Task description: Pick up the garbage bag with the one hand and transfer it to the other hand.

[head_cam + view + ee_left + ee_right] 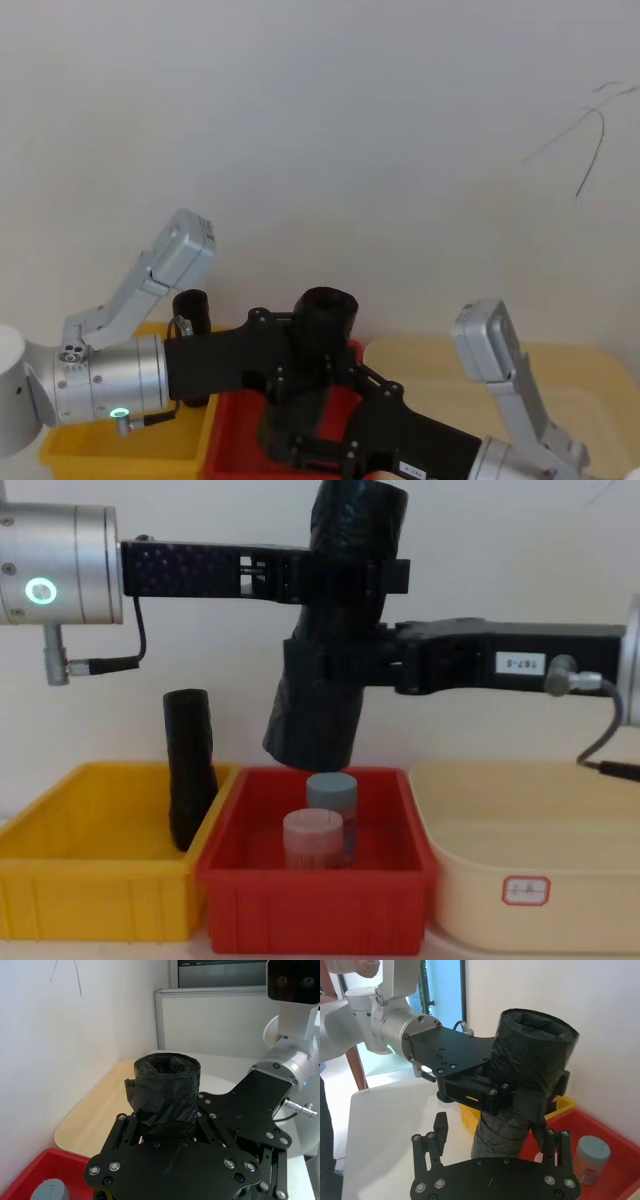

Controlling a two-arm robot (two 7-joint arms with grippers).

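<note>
Plain white wall (500, 560) fills the background, and a white surface (385, 1125) carries three bins side by side.

The garbage bag (318, 725) is a thick black roll with crinkled film and a hollow top. It hangs in the air above the middle bin, tilted, with its top leaning toward the robot's right. The left gripper (345, 580), on the green-ringed wrist, has its jaws clamped on the upper part of the roll. The right gripper (495, 1135), the one with the white label, sits lower, its jaws apart on either side of the roll with a gap showing at each.

Below, a cream tub (520, 820) stands on the right, a yellow bin (90, 900) on the left and a red bin (310, 910) between them. A second black roll (190, 770) leans upright in the yellow bin. A blue-lidded jar (331, 790) and a pink-lidded jar (313, 835) stand together in the red bin, directly under the held bag.
</note>
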